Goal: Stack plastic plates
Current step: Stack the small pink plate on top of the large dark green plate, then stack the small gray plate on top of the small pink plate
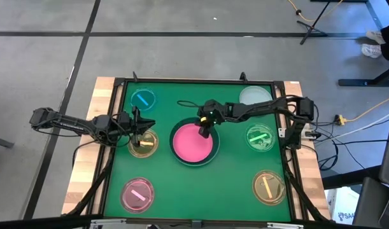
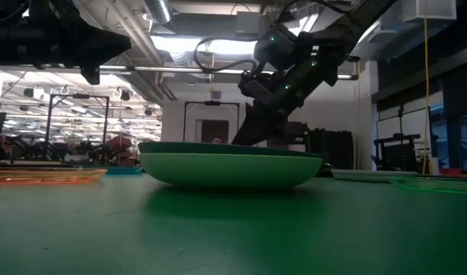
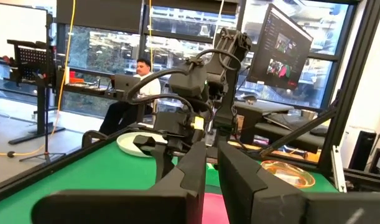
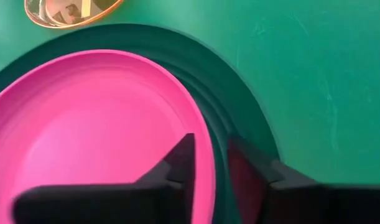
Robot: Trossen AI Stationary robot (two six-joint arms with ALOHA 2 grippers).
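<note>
A pink plate (image 1: 191, 145) lies in a dark green plate (image 1: 214, 152) at the table's middle. In the low view the dark green rim (image 2: 218, 147) sits on a light green plate (image 2: 225, 169), and that rim hides the pink plate. My right gripper (image 1: 204, 131) (image 4: 209, 158) is partly open at the pink plate's far rim. My left gripper (image 1: 139, 130) (image 3: 211, 165) is shut and empty, level above a small amber plate (image 1: 143, 144) at the left. My right gripper straddles the pink plate's rim (image 4: 205, 149) on its far side, one finger (image 4: 180, 165) inside the plate and one (image 4: 249, 174) outside over the dark green plate. The fingers come from above, slanting down. The plate lies flat in the dark green plate.
A pale grey-green plate (image 1: 254, 95) lies at the far right. Small translucent plates lie around: blue (image 1: 142, 98) far left, pink (image 1: 137, 194) near left, green (image 1: 260, 137) right, amber (image 1: 268, 186) near right. A black frame (image 1: 194, 81) borders the mat. A person (image 3: 137, 78) sits beyond the table.
</note>
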